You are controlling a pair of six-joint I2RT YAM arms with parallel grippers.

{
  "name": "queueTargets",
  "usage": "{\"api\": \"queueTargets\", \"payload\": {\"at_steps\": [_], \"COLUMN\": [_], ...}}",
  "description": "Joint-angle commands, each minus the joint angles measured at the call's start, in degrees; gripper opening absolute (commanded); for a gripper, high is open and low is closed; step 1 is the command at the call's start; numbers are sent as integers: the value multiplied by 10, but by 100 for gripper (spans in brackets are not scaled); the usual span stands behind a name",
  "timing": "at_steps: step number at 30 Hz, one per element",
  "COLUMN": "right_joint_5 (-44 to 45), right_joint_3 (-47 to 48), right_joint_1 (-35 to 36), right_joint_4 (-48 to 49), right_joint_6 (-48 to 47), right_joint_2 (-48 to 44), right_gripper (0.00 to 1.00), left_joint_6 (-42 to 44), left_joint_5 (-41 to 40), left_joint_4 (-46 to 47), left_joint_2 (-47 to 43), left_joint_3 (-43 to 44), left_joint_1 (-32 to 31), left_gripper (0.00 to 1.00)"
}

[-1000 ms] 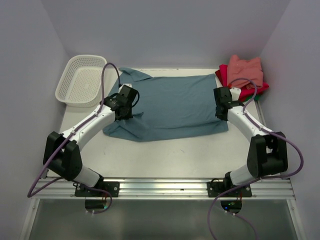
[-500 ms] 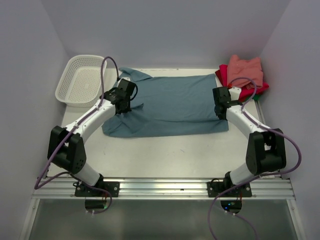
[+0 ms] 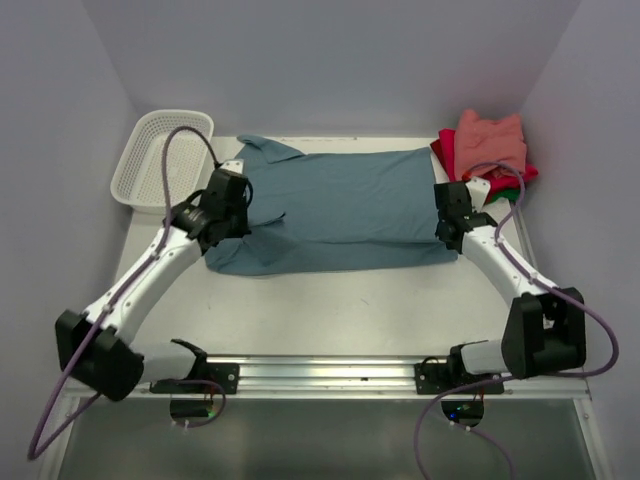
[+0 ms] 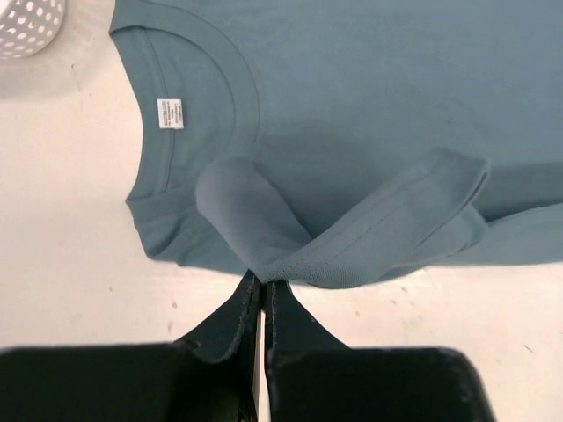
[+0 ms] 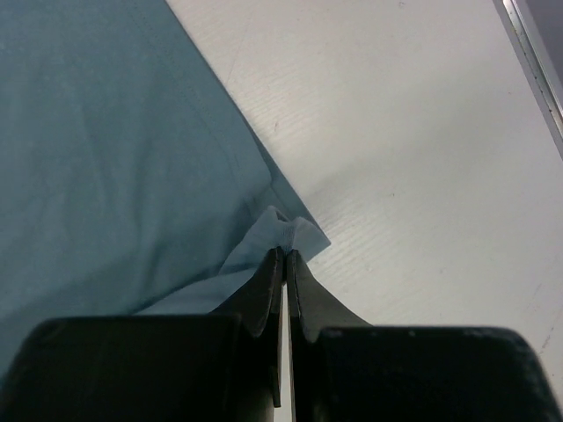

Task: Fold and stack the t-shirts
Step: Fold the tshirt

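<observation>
One large teal-blue t-shirt (image 3: 340, 210) lies spread flat in the middle of the table (image 3: 330, 300), its long axis running left to right across my overhead view. The collar (image 4: 198, 53) points to the left end, towards the white mesh basket (image 3: 160, 160); the hem sits at the right end, near the folded pile. A small white tag (image 4: 170, 113) is sewn inside the neck, and I cannot read its print at this size.

On my left wrist camera, the left gripper (image 4: 262, 280) has its fingers pressed together on the near sleeve, pinching the stitched cuff edge so the cloth bunches up into a raised fold above the table. On the right wrist camera, the right gripper (image 5: 283, 252) is clamped on the near right corner of the hem, with a small tuft of paler cloth poking out past the tips.

Three folded t-shirts are stacked at the far right corner: a salmon-pink one (image 3: 490, 140) on top, a red one (image 3: 447, 150) under it, and a sliver of green (image 3: 506, 191) showing at the near edge. The pile lies just beside the hem end of the teal shirt, with the right arm's cable crossing in front of it
</observation>
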Motion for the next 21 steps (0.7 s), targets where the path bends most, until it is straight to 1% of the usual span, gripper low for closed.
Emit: {"api": "queueTargets", "payload": {"at_steps": [1, 4, 7, 11, 13, 21], "right_joint_5": [-30, -37, -53, -59, -59, -61], "right_joint_3": [-24, -33, -30, -29, -32, -37], "right_joint_1": [-3, -4, -3, -2, -3, -3], "right_joint_4": [10, -11, -36, -55, -57, -61], "right_joint_6": [-2, -3, -1, -2, -3, -3], "right_joint_2": [-66, -88, -105, -121, -132, -135], "right_gripper": [0, 0, 0, 0, 0, 0], "left_joint_6": [-42, -80, -116, -180, -196, -267], "left_joint_5": [28, 40, 71, 92, 100, 122], "left_joint_4": [-58, -98, -128, -167, -179, -230], "left_joint_2": [-137, -204, -247, -288, -311, -383], "left_joint_3": [-25, -55, -90, -137, -146, -153], "left_joint_1": [-14, -24, -38, -85, -99, -102], "left_gripper": [0, 0, 0, 0, 0, 0]}}
